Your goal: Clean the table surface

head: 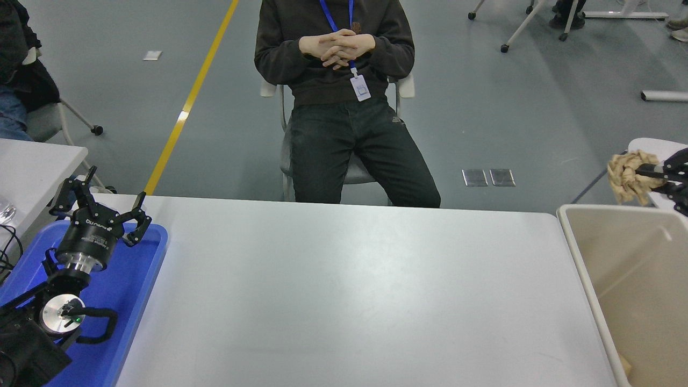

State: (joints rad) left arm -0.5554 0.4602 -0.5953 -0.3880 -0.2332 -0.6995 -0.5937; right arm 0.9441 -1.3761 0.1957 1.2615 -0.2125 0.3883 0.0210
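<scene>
Head view: table surface (344,290) left of right gripper (653,173)

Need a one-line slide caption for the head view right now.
Right gripper holds crumpled paper above the beige bin; left gripper parked open over the blue tray.

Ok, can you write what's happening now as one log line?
right end effector: shut on crumpled paper ball, above beige bin | left end effector: open, parked over blue tray | table surface: bare
</scene>
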